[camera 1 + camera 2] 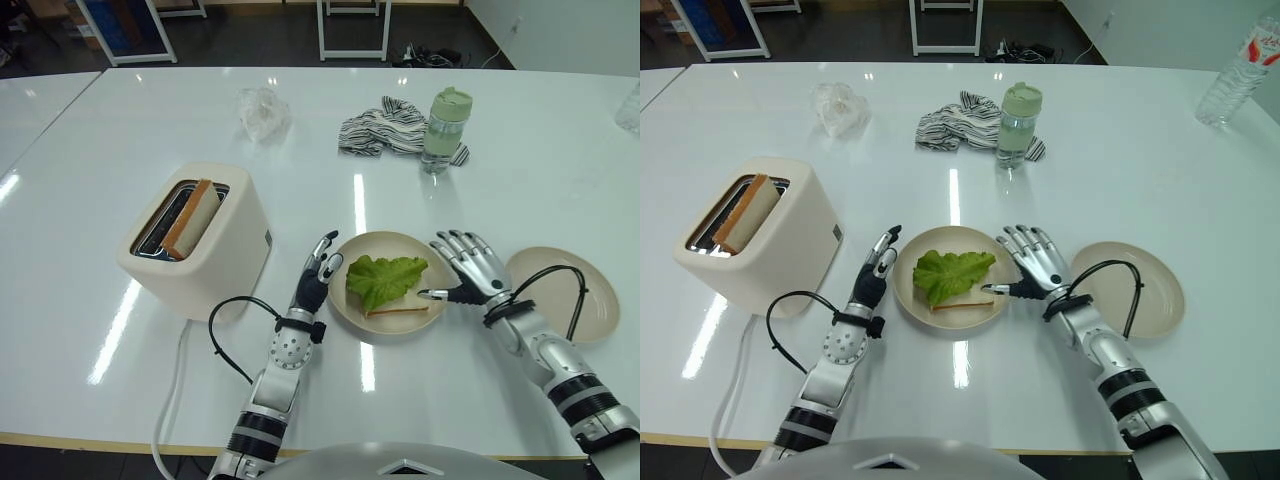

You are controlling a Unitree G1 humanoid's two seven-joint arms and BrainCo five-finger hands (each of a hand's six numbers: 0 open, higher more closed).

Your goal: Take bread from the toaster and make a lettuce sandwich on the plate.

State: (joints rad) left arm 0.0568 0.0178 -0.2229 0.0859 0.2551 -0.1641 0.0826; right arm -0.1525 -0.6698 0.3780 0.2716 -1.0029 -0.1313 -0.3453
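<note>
1. Cream-white boxy two-slot toaster stands at the left of the glossy white table.
2. One slice of pale bread with a brown crust sticks up out of a toaster slot, tilted a bit.
3. Round beige plate sits right of the toaster, at front centre.
4. On that plate lies a flat slice of white bread, with a ruffled green lettuce leaf on top covering most of it.
5. Left hand is just beside the plate's left rim. Fingers are straight and close together, pointing away from the robot, holding nothing.
6. Right hand is at the plate's right rim. Fingers are spread apart, the thumb points toward the sandwich slice, and it grasps nothing.
7. Second round beige plate sits to the right, near the right wrist.
8. At the back are a crumpled clear plastic wrap, a black-and-white striped cloth, and a pale green lidded bottle touching the cloth.
9. Clear plastic water bottle stands at the far right.
</note>
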